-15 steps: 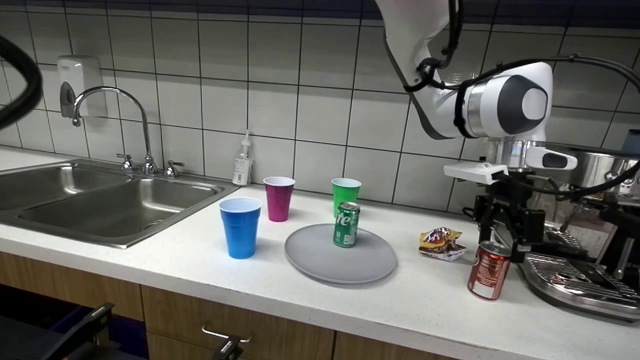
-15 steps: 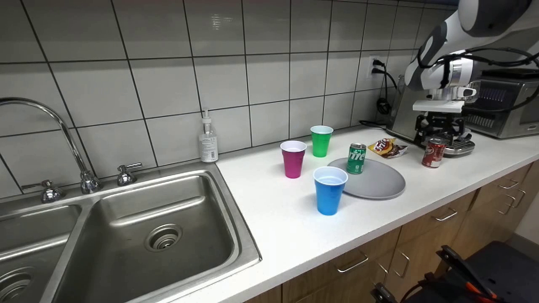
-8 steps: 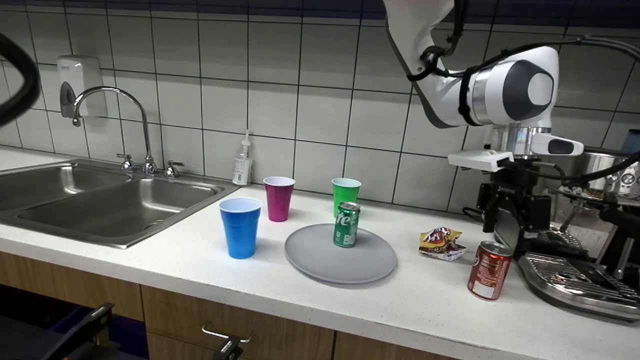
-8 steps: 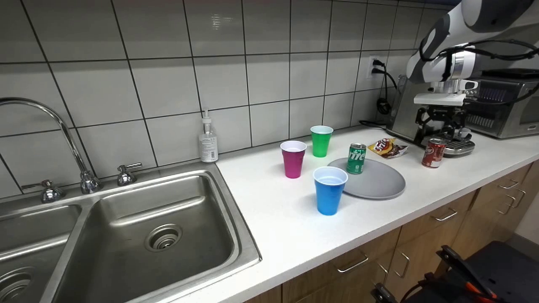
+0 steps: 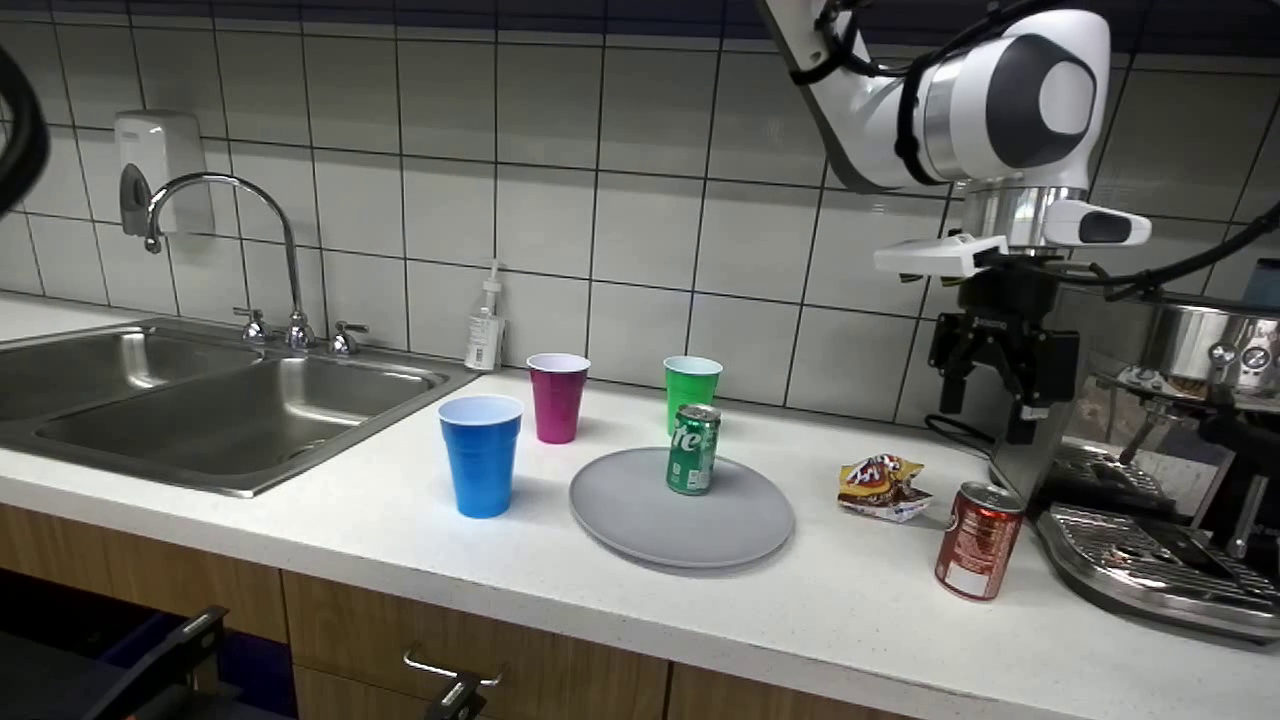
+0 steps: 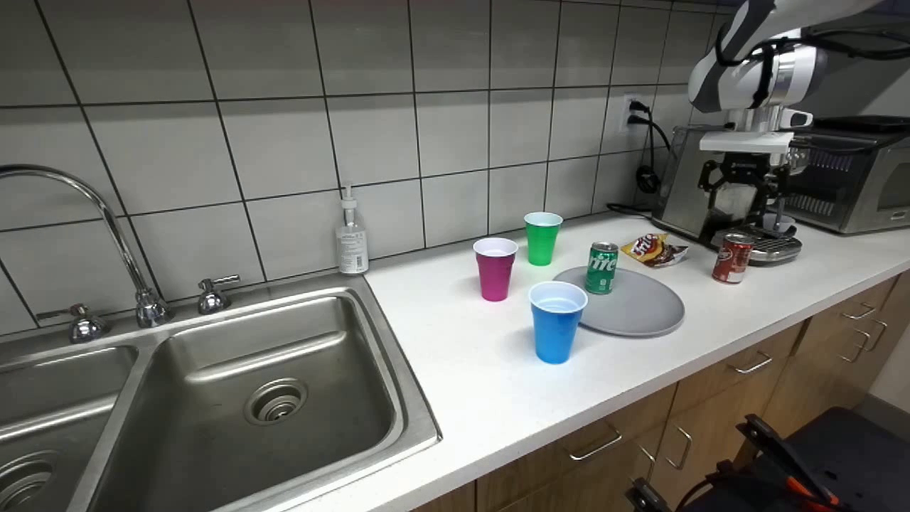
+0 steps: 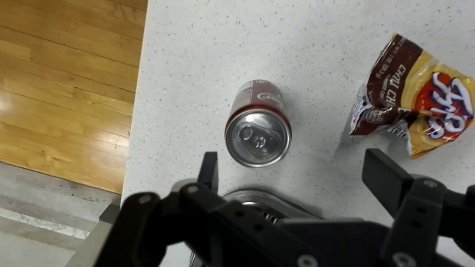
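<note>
Red can (image 7: 258, 124) — Dr Pepper, perhaps — near Fritos bag (image 7: 413, 94) reading "CHILI"; gripper (image 7: 290, 168) spread wide

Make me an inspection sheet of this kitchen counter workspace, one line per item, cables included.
Surface: white speckled counter along a tiled wall.
Things at hand: red can, upright on the counter near the gripper, not touching it; chip bag lying apart beside the can.
Clutter: green can upright on the gray plate; blue cup, purple cup and green cup standing on the counter.
Gripper: hangs above the counter, fingers apart, nothing held.
Cables: black cable trails from the robot arm; black cords hang from a wall outlet.
Surroundings: steel sink, pump bottle, coffee machine.
</note>
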Action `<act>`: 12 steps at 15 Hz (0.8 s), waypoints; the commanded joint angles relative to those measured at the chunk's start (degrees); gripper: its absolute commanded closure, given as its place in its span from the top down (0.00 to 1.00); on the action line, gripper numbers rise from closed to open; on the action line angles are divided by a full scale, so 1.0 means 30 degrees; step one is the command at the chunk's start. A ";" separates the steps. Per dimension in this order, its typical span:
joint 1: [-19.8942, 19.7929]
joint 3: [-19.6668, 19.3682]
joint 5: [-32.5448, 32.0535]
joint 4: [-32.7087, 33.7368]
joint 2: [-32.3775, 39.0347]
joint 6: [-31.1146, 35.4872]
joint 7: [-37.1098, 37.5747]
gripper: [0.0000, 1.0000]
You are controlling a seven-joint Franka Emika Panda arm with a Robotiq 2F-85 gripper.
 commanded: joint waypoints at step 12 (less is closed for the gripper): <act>0.4853 0.0769 -0.2595 -1.1017 -0.8843 0.0896 -0.0168 1.00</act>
